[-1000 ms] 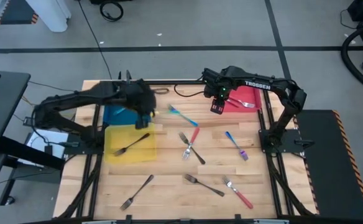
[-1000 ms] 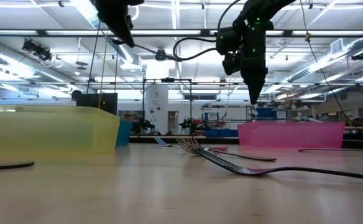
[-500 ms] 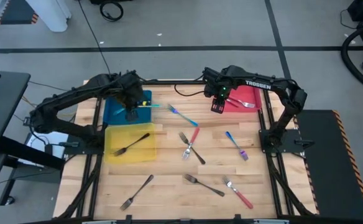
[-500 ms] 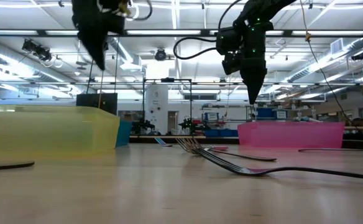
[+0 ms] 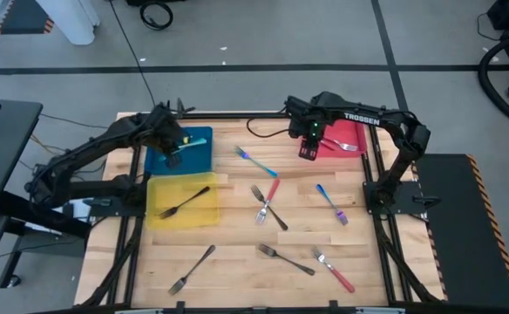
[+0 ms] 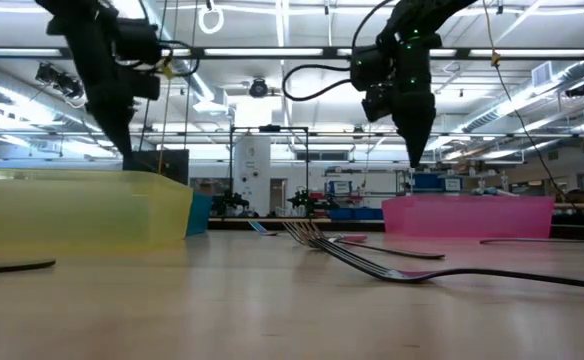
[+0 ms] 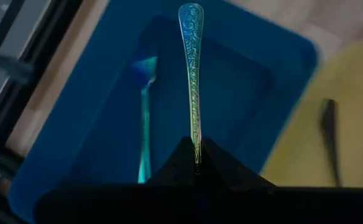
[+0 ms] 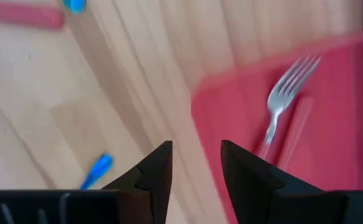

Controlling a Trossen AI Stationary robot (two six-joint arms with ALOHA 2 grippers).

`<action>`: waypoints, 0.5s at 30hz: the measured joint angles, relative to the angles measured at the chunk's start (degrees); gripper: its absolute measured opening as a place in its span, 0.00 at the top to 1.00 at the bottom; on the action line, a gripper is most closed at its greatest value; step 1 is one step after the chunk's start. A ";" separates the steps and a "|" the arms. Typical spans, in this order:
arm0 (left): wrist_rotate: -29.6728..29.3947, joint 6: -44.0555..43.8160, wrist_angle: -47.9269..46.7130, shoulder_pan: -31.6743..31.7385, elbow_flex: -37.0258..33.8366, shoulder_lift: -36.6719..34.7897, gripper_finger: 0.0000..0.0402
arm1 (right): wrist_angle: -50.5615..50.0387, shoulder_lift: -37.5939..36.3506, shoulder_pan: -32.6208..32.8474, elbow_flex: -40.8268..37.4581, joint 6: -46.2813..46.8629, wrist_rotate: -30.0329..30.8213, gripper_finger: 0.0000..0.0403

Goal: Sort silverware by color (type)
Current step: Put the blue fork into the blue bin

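Note:
My left gripper (image 5: pixel 173 150) hangs over the blue tray (image 5: pixel 195 159), shut on a blue-green fork (image 7: pixel 191 74). Another blue fork (image 7: pixel 144 124) lies flat in that tray. My right gripper (image 5: pixel 307 152) stands open above the bare wood beside the red tray (image 5: pixel 352 133), fingers pointing down with nothing between them (image 8: pixel 196 163). A fork (image 8: pixel 282 99) lies in the red tray. A dark fork (image 5: pixel 185 201) lies in the yellow tray (image 5: pixel 204 214). Loose forks lie on the table: blue (image 5: pixel 256 162), red crossed with grey (image 5: pixel 268 204), blue (image 5: pixel 331 203), grey (image 5: pixel 285 259), red (image 5: pixel 335 270), grey (image 5: pixel 193 269). My left gripper pinches the fork's handle (image 7: pixel 196 144) between its two fingertips, coming from above at a slant. The patterned handle runs on past the fingertips to its rounded free end (image 7: pixel 190 14). The tine end is hidden behind the fingers. The fork is lifted clear above the blue tray.
The three trays stand along the table's far and left parts. Black cables (image 5: pixel 263 131) run along the far edge. Dark frame rails border the table on both sides. Bare wood lies between the scattered forks in the middle and near part.
My left gripper has swung toward the table's left edge and come down, carrying the blue-green fork from beside the blue tray's right rim to over the tray; it has stayed shut.

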 joint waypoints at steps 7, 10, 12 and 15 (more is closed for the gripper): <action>-0.04 -0.55 1.50 6.61 -0.88 0.22 0.97 | -7.45 -0.34 0.19 0.00 4.89 -0.01 0.64; -0.05 -0.72 1.49 8.92 -0.88 0.23 0.97 | -9.05 -1.73 1.00 0.00 6.94 -0.02 0.64; -0.07 -0.53 1.72 9.84 -1.04 0.24 0.97 | -8.91 -3.04 1.86 -0.04 8.23 -0.02 0.64; -0.02 -0.76 2.20 10.14 -1.93 0.26 0.97 | -7.57 -5.43 3.62 -0.89 9.65 0.01 0.64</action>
